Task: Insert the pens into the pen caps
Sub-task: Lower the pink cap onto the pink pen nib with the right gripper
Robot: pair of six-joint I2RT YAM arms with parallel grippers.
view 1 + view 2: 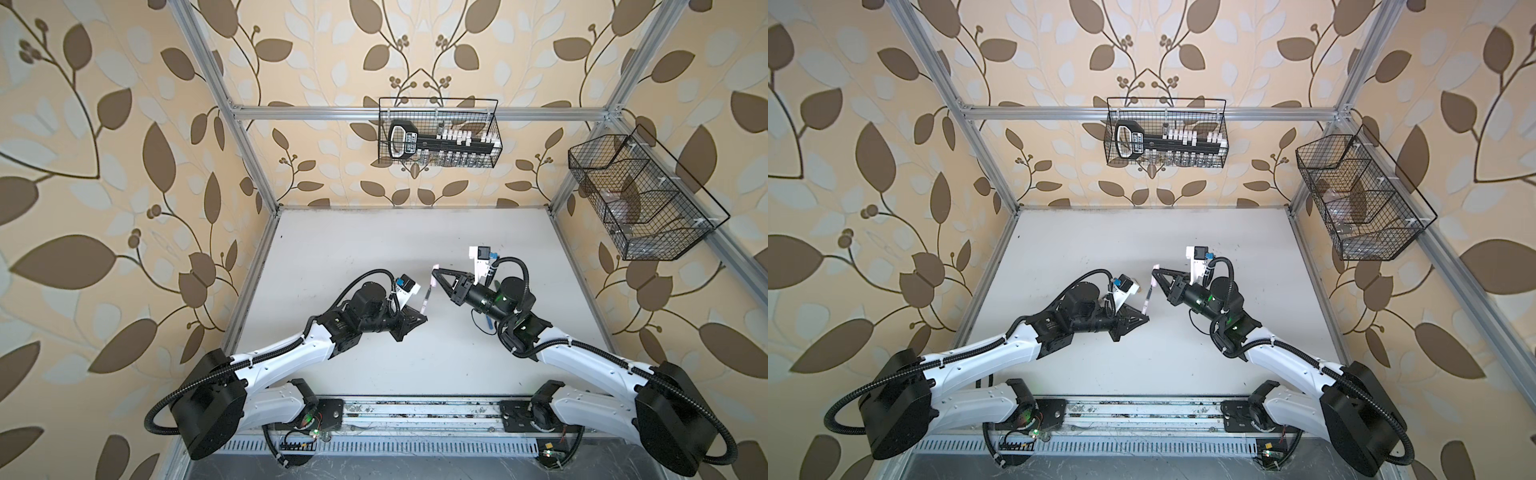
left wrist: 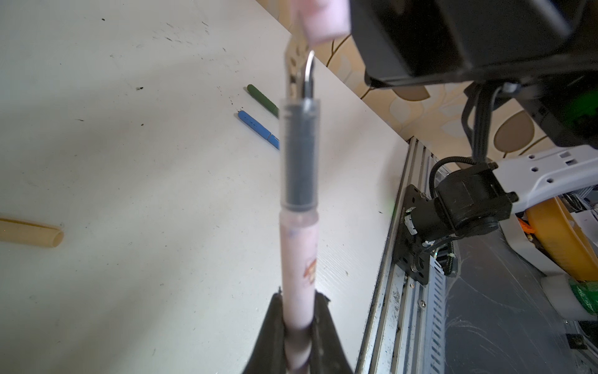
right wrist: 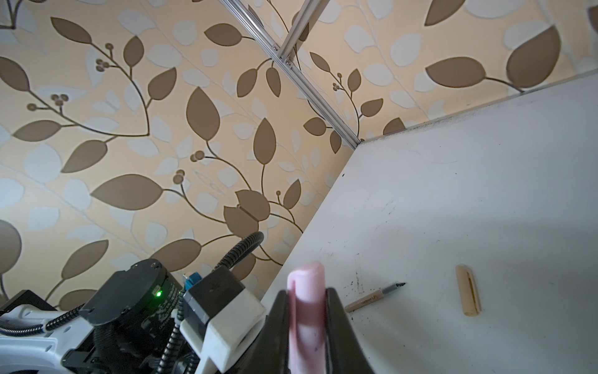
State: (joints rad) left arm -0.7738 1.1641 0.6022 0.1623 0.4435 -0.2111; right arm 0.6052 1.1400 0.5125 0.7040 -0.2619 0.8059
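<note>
Midair, above the white table [image 1: 374,249], the two arms bring a matching pair together. The left gripper [image 2: 297,311] is pinched on the lower barrel of the pale pink pen [image 2: 297,259], with the dark nib end pointing away from its jaws. The right gripper [image 3: 305,323] is clamped across the pink cap [image 3: 305,311]. In both top views pen and cap meet between the two arms, near the middle of the table and clear of its surface. The left wrist view shows the nib right at the cap's mouth, though blur hides whether it has entered. The step in hand appears to be the pink insertion, at its alignment stage. The next move likely calls for holding the cap steady and driving the pen along its own axis until the dark section seats. A small tilt between the two could jam the nib against the rim. On the table a tan pen [image 3: 372,296] lies uncapped just beside its tan cap [image 3: 468,289], apart from it, so that pair looks undone. A green pen [image 2: 262,99] and a blue pen [image 2: 257,128] lie side by side farther off, partly hidden behind the pink barrel. Whether they wear caps cannot be told for sure.
</note>
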